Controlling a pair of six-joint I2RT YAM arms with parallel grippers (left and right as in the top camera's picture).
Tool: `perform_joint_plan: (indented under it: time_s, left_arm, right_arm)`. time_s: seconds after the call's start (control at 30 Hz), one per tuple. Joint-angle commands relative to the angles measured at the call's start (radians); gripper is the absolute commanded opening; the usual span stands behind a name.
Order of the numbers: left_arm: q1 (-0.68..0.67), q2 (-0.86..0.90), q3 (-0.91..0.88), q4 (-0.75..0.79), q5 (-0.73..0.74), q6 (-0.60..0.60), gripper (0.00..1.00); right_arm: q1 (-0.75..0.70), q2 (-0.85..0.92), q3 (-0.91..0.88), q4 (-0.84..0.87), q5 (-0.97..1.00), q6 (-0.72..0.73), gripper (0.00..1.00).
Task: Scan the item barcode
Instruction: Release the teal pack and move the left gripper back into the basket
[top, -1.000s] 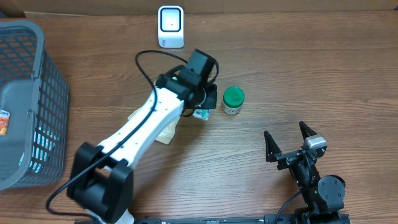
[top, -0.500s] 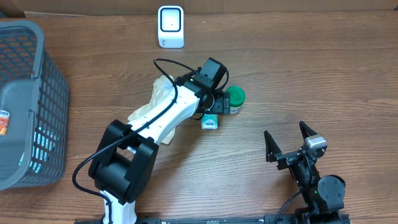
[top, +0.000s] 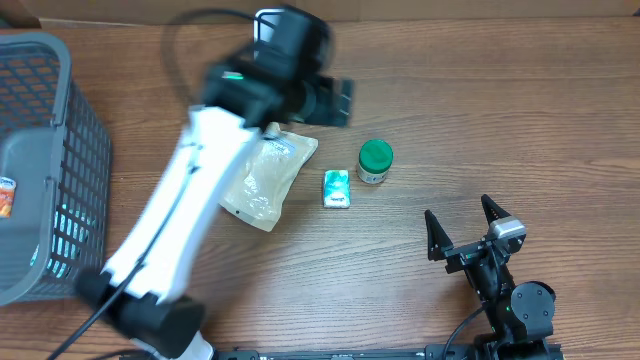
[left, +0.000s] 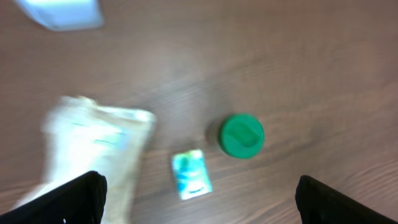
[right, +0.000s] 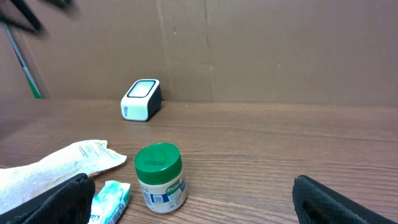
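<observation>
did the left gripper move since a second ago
Yes. The left gripper has drawn away from the green-lidded jar, upward in the overhead view.

A mock shop checkout is staged on a wooden table (top: 520, 110). A grey shopping basket (top: 60, 130), a white barcode scanner (right: 142, 99) and a small packet (top: 337, 188) are seen before a cardboard backdrop (right: 280, 50).
</observation>
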Motion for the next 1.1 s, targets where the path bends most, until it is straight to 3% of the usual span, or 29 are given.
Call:
perform_joint_plan:
  time_s: [0.0,0.33,0.53,0.77,0.83,0.93,1.07]
  left_arm:
    - [0.137,-0.080,0.098,-0.076,-0.004,0.092,0.99]
    - [0.771,-0.190,0.137,-0.235,-0.051,0.108,1.00]
    - [1.083,-0.177,0.000,-0.154,0.000,0.038,1.00]
    - [1.238,-0.147,-0.328,0.160,-0.004,0.060,1.00]
    - [1.247,-0.124,-0.390,0.238,-0.004,0.137,1.00]
    - [1.247,-0.064,-0.430,0.311,-0.005,0.349,1.00]
    - [1.248,0.024,-0.417,0.379,-0.021,0.446,1.00]
  right_arm:
    - [-0.004,-0.012,-0.010,0.004,0.001,-0.001,1.00]
    - [-0.004,-0.012,-0.010,0.004,0.001,-0.001,1.00]
    - [-0.004,-0.011,-0.010,0.004,0.001,-0.001,1.00]
    - [-0.004,-0.012,-0.010,0.004,0.001,-0.001,1.00]
    - [-0.004,-0.012,-0.010,0.004,0.001,-0.001,1.00]
    - [-0.004,-0.012,-0.010,0.004,0.001,-0.001,1.00]
    - [-0.004,-0.012,-0.010,0.004,0.001,-0.001,1.00]
